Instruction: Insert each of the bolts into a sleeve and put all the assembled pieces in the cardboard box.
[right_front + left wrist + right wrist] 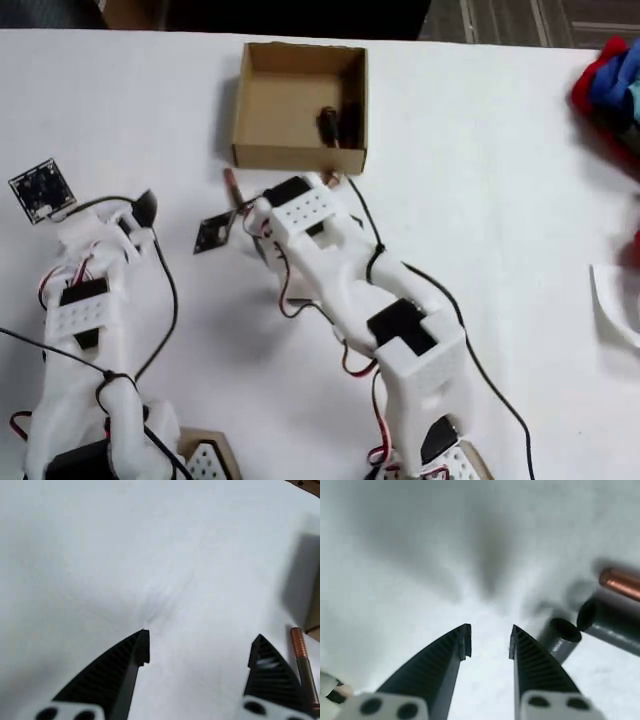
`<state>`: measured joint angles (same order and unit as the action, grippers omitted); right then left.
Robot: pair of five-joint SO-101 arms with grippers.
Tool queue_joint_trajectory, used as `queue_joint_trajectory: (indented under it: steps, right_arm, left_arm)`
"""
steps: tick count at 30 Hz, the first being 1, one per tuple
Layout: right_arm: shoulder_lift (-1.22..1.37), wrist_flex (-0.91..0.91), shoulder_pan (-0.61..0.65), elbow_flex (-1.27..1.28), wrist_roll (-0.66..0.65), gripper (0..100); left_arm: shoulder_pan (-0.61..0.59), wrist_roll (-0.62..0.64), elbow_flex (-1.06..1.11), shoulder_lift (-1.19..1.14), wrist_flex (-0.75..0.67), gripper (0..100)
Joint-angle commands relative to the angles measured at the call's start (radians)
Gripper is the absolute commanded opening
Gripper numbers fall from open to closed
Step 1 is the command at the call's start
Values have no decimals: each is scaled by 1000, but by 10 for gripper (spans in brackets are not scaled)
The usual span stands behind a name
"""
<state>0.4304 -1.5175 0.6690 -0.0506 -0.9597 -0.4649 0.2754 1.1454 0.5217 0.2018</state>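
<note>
A: Bolt (230,186) – where was it?
B: On the white desk (480,150), outside the cardboard box (300,157), just off its front wall nr one corner. Copper, lying flat.
A: Left gripper (202,642)?
B: Wide open, empty. Hung low over the desk. Its wrist view had the bolt just beside one finger, not betw. the two; couldn't tell if touching.
A: Right gripper (490,637)?
B: Partly open, nothing betw. the fingers. Also low over the desk, w/ its arm stretched toward the box front.
A: What lay by it?
B: Nearer sleeve (560,639), dark grey, showed its open mouth & sat just beside one finger. 2nd sleeve (612,626) lay right next to the first, mouths close together. Copper bolt tip (622,582) sat just behind the 2nd sleeve; couldn't tell if it was the same bolt, or if touching.
A: Anything in the box?
B: Dark pieces (338,125) against one side wall. Too small to tell what they were.
A: Other stuff?
B: Coloured cloth (610,90) at the desk's edge on the right arm's side, well apart from both arms.
</note>
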Motion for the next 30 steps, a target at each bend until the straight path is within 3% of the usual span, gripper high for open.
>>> queue_joint_trajectory:
  steps: [1, 8, 13, 30]
  right_arm:
    - [-45, -48, 24, -66, 0, 124]
    - [-96, -45, -54, -109, 32, 134]
    - [-94, -42, -91, -107, 41, 221]
    - [128, 110, -111, -114, 49, 209]
  left_arm:
    - [-9, 0, -45, -2, -6, 327]
    - [-9, 0, -45, -2, -6, 327]
    - [-8, 0, -45, -2, -6, 327]
    - [-8, 0, -47, -2, -6, 327]
